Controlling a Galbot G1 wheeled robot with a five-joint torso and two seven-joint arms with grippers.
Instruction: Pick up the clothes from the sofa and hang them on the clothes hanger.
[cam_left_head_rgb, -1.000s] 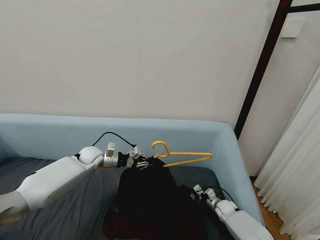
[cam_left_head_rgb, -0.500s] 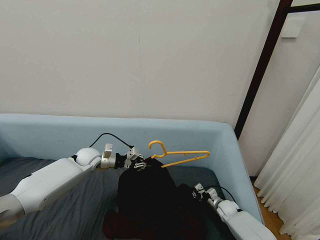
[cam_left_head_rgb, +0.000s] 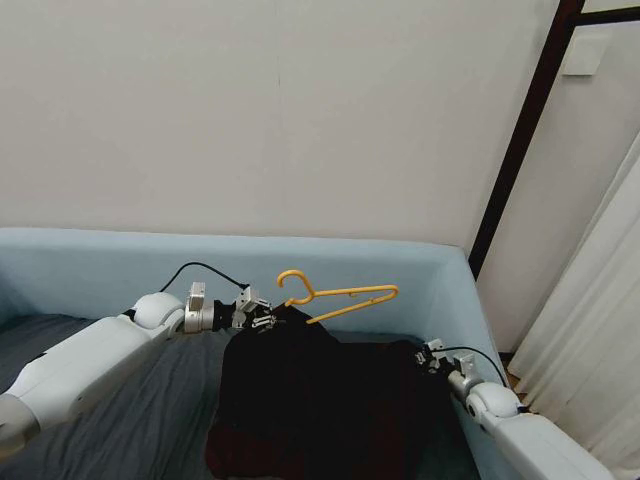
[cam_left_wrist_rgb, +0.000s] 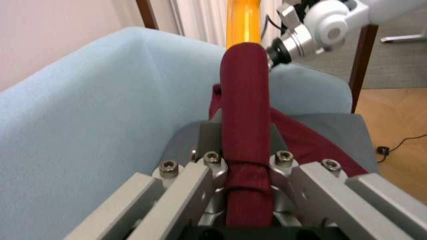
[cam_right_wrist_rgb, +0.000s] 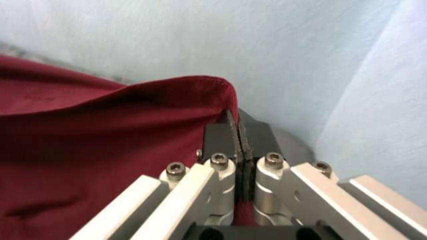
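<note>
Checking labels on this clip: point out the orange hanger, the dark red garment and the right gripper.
orange hanger (cam_left_head_rgb: 345, 292), head view, on its upper bar.
dark red garment (cam_left_head_rgb: 310, 400), head view, middle of the cloth.
right gripper (cam_right_wrist_rgb: 237, 125), right wrist view, between its fingertips at the garment's edge.

One dark red cloth garment (cam_left_head_rgb: 310, 400). One yellow plastic clothes hanger (cam_left_head_rgb: 340, 295). One light blue upholstered sofa (cam_left_head_rgb: 100, 265). Two white robot arms, each ending in one hand: left hand (cam_left_head_rgb: 265, 320), right hand (cam_left_head_rgb: 430, 352).
</note>
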